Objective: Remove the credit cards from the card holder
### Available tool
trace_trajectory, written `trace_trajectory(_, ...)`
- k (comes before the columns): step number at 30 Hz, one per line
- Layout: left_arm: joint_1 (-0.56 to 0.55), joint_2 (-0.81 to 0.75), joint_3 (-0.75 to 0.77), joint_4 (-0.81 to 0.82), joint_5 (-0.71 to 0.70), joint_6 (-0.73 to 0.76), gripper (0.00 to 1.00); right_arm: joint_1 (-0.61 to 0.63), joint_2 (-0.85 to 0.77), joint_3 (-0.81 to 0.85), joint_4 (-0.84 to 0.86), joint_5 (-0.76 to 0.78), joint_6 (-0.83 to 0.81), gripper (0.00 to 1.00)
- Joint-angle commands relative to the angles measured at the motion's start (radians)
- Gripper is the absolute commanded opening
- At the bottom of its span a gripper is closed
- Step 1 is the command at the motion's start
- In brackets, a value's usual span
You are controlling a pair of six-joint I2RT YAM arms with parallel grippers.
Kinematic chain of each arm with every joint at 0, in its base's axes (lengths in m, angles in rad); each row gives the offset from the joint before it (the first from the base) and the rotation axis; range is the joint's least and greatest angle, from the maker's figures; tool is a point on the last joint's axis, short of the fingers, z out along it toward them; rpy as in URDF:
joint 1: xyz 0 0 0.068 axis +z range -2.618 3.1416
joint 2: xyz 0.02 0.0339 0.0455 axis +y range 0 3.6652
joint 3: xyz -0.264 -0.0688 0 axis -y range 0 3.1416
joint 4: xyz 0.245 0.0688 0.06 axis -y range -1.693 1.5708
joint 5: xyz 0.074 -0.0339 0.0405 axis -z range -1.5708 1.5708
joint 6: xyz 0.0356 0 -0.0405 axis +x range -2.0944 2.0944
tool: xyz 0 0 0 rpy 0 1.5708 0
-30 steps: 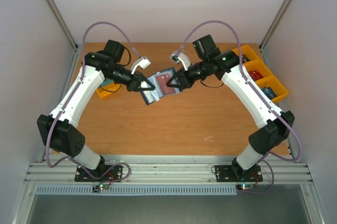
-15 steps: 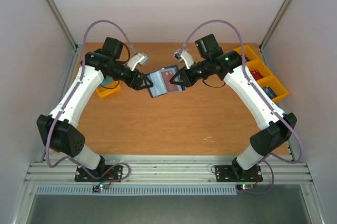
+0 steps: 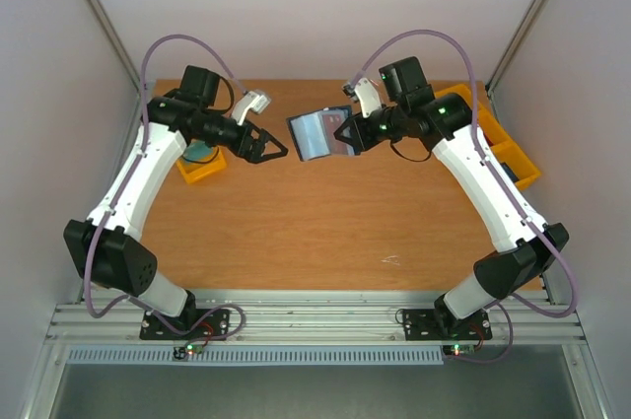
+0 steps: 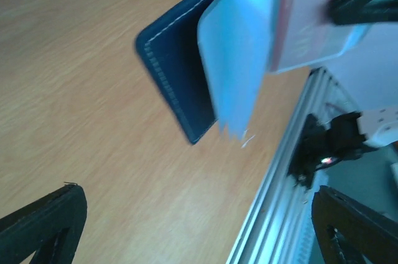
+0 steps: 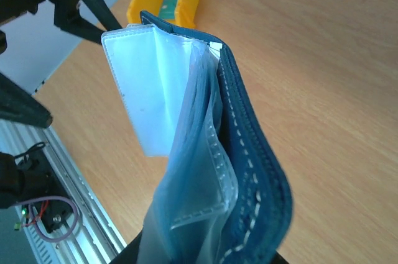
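Note:
The card holder [image 3: 314, 133] hangs above the middle of the table, a navy booklet with pale translucent sleeves [image 5: 158, 93] fanned out. My right gripper [image 3: 348, 132] is shut on its right end, and the navy cover [image 5: 255, 164] rises from between its fingers in the right wrist view. My left gripper [image 3: 270, 144] stands open a short way left of the holder, touching nothing. In the left wrist view the holder [image 4: 177, 74] floats ahead of the left gripper [image 4: 199, 230], with a whitish, pink-tinted credit card [image 4: 311, 22] showing in the sleeves.
A small yellow bin [image 3: 202, 165] sits at the left under the left arm. A row of yellow bins [image 3: 515, 160] lines the right edge, partly hidden by the right arm. The metal rail [image 3: 315, 320] runs along the near edge.
My left gripper let go of the card holder, opened wide and drew back to the left. The right gripper shut on the holder and carried it up and slightly right.

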Motion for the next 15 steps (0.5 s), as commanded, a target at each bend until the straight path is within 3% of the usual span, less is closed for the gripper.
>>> trace_trajectory(1,-0.035,-0.004,-0.015,0.160,0.159,-0.213,0.99,-0.005,0.004,0.046,0.035,0.003,0.071,0.01)
trace_trajectory(7,-0.075,0.052,-0.037,0.319,0.143,-0.432,0.99,-0.004,0.019,0.056,0.047,-0.124,0.083,0.01)
trace_trajectory(13,-0.075,0.065,-0.055,0.365,0.219,-0.463,0.99,-0.005,-0.004,0.047,0.062,-0.298,0.042,0.01)
trace_trajectory(15,-0.075,0.059,-0.069,0.372,0.296,-0.453,0.86,-0.004,-0.014,0.041,0.068,-0.316,0.031,0.01)
